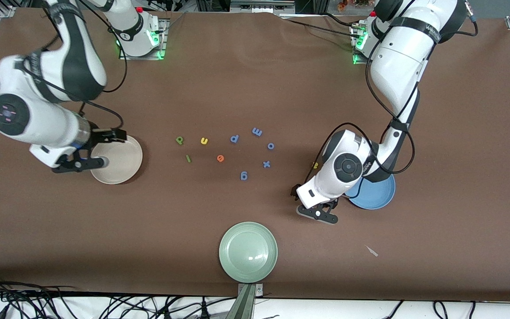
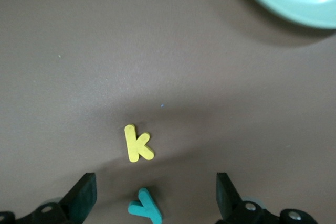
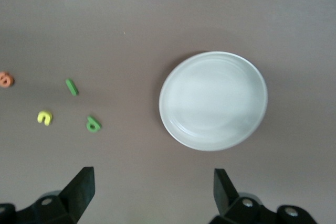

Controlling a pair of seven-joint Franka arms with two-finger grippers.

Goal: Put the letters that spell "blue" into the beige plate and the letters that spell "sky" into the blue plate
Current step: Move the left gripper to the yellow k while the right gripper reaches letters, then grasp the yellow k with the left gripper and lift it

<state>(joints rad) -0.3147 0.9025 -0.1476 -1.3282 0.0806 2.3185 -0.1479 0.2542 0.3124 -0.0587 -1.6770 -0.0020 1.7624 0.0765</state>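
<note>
Green plate (image 1: 248, 251) set nearest on the worktop (image 1: 255, 79).
Left gripper (image 2: 152, 195) is held spread over k (image 2: 137, 143) and y (image 2: 144, 206); right gripper (image 3: 152, 192), spread, beside the beige plate (image 3: 213, 100).

Left arm bent low, right arm held high, left claw (image 2: 152, 195) and right claw (image 3: 152, 192) spread wide, empty.

Beige plate (image 1: 117, 160), blue plate (image 1: 376, 195), pale green plate (image 1: 248, 251); yellow k (image 2: 137, 143), teal y (image 2: 145, 206); brown table (image 1: 255, 79).

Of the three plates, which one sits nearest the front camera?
The pale green plate, alone at the table's near edge; the beige plate and blue plate lie farther up.
</note>
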